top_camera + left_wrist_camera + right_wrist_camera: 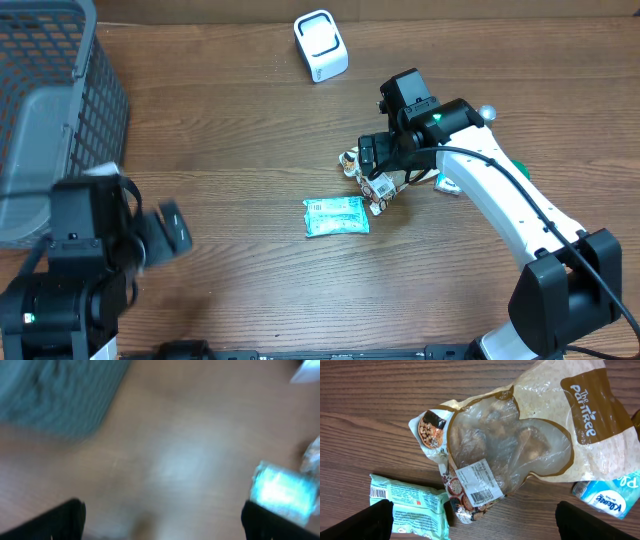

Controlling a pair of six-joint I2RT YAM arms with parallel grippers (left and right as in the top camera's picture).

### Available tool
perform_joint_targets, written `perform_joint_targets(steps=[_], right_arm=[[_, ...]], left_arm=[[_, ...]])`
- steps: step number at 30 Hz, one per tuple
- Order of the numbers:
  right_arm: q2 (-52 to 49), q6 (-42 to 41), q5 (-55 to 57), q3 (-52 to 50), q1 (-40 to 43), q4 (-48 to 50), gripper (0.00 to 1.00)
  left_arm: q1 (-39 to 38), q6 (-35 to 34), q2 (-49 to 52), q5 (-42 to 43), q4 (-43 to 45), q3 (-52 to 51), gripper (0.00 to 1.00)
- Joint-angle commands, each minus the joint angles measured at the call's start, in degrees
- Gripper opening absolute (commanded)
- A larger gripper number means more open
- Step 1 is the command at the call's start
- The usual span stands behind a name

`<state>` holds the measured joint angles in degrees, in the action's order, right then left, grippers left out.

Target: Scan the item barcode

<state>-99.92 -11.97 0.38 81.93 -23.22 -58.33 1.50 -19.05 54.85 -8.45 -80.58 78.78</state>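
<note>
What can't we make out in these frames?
- Left wrist: the whole view is motion-blurred. The teal packet shows no readable print, and the basket is only a grey smear.
- Overhead: the snack bag is mostly hidden under the right arm, and the barcodes are too small to read.
- Right wrist: the tissue pack is cut off by the right edge, and the snack bag's barcode digits are too small.

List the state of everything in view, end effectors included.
Left end effector: open, empty.
Right end effector: open, empty, over the bag.
Bag: flat on the table, barcode label up.
Packet: flat, barcode showing.
Tissues: lying at the bag's edge.
Scanner: standing, untouched.
Basket: upright.
</note>
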Motion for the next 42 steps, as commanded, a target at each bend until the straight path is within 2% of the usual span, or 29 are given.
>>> perform_joint_targets(steps=[1, 4, 7, 13, 18, 25, 34, 42], right_arm=[[-0.1, -0.3, 0.1, -0.2, 0.1, 0.2, 1.0], [-0.1, -0.3, 0.1, -0.2, 0.1, 0.2, 1.0], [-0.1, -0.3, 0.1, -0.2, 0.1, 0.2, 1.0], [-0.1, -0.3, 0.1, -0.2, 0.1, 0.2, 1.0], [-0.1, -0.3, 0.1, -0.2, 0.1, 0.2, 1.0], [-0.1, -0.3, 0.1, -0.2, 0.1, 0.2, 1.0], [-0.1, -0.2, 0.1, -0.2, 0.1, 0.2, 1.0], [-0.1, -0.3, 0.1, -0.2, 0.1, 0.2, 1.0]], left_arm=[[-0.5, 0.9, -0.1, -0.3, 18.1, 0.1, 1.0], [-0.5, 0.9, -0.1, -0.3, 40.0, 0.1, 0.99], [-0.5, 0.9, -0.3, -0.3, 58.1, 0.1, 1.0], [-0.5, 0.9, -3.2, -0.3, 85.8, -1.4, 1.0], [-0.5, 0.9, -6.7, -0.3, 109.3, -10.5, 1.0], [-0.4, 0.9, -15.4, -0.3, 115.6, -28.3, 1.0], [-0.4, 0.9, -29.5, -0.3, 115.2, -48.8, 1.0], [-0.4, 0.9, -39.4, -0.3, 117.6, -60.5, 0.99]])
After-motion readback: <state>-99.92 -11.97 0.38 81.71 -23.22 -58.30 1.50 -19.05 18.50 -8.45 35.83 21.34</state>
